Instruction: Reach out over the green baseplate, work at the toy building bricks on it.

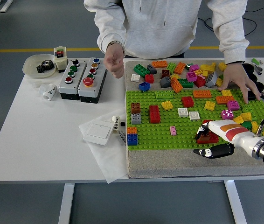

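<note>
our right hand [211,140], white and orange shelled with black fingers, reaches in over the near right part of the flat green studded baseplate [160,133] and its fingers stand open around a dark red toy brick [208,137] that sits on the baseplate studs, near the baseplate's front edge. our left hand is not in view.

the main risk, as we judge it, is the baseplate itself. it lies on a grey felt mat [169,163] on the white table [29,135], and only one of the person's hands [237,81] presses on it, at the far right of the baseplate. the person's other hand [114,58] hangs in the air off the baseplate's far left corner, touching nothing. if we pull the dark red brick upward and it is clicked on firmly, the near side of the baseplate could lift or slide with it.

a twisting pull could also let the brick slip from our fingertips, since they are not closed on it. yellow and green bricks [246,122] lie just beside our wrist, to the right of the red brick, and a sideways sweep could knock them loose
</note>
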`<state>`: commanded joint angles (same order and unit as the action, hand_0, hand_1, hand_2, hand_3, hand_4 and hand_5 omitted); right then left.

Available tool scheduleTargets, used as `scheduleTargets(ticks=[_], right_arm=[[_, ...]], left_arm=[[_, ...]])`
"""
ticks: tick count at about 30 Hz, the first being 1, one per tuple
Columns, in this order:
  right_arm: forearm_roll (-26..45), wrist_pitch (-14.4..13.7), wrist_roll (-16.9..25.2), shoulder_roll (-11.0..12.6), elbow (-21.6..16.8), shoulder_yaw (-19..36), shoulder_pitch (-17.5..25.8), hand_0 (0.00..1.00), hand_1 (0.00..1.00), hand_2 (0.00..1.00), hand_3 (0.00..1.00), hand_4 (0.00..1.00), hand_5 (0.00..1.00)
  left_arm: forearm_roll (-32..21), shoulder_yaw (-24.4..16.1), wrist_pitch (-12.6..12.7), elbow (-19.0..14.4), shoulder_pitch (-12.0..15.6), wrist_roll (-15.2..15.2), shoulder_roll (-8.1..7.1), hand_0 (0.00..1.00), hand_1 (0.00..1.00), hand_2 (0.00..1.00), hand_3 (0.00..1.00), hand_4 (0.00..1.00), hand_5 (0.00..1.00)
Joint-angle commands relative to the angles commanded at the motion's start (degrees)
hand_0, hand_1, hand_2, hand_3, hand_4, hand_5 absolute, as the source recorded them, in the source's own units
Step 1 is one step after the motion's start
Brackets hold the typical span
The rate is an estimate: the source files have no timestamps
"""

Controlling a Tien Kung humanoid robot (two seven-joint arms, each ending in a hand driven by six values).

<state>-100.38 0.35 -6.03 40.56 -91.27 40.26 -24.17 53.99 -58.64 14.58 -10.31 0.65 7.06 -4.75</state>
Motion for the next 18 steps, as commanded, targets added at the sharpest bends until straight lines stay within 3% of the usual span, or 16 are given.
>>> scheduleTargets(ticks=[18], right_arm=[[-0.84,-1.86,0.57,0.49,-1.15,4.40,0.52,0.643,0.642,0.701,0.581,0.835,0.505]], left_arm=[[0.14,-0.06,-0.04,0.00,0.37,-0.01,0.01,0.759,0.793,0.844,0.756,0.788,0.695]])
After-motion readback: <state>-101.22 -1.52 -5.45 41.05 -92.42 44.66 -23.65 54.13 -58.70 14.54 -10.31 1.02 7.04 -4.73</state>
